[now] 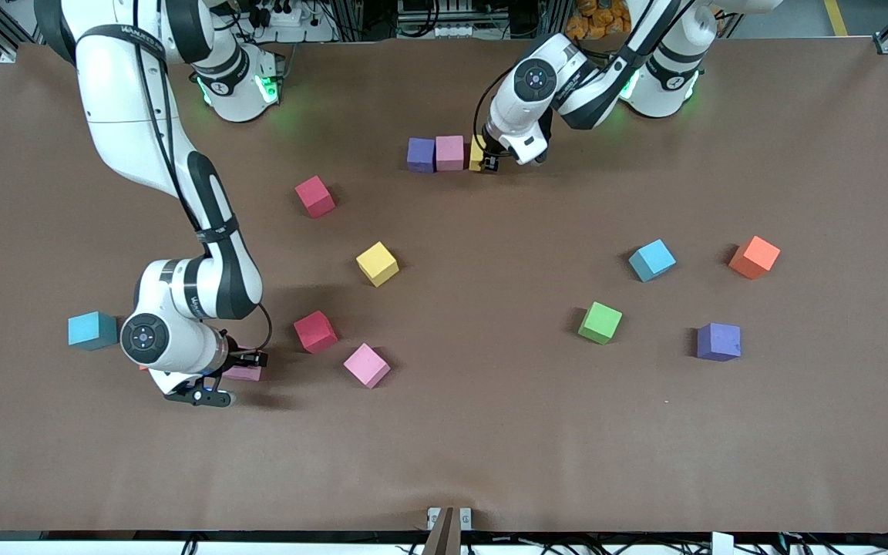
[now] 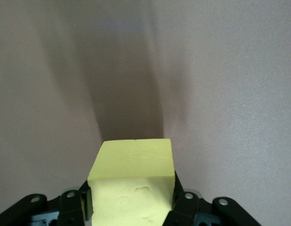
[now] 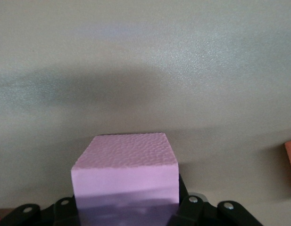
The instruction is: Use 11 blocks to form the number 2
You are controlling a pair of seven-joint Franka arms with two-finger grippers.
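Left pincer [image 1: 490, 162] pinching a yellow block [image 1: 476, 153] should seat it flush beside the pink block [image 1: 449, 153]; right pincer [image 1: 247, 362] clasps another pink block [image 3: 126, 169].

left gripper [image 1: 488, 163] low by the purple block [image 1: 420, 154], fingers pinching a yellow block [image 2: 131, 186], right gripper [image 1: 247, 362] well away from that purple block, fingers around a pink block [image 3: 125, 174]

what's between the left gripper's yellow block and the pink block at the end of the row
Nothing visible. The left gripper, shut on the yellow block, already has it right beside the row's pink block, with the purple block next along. No other cube lies near that spot.
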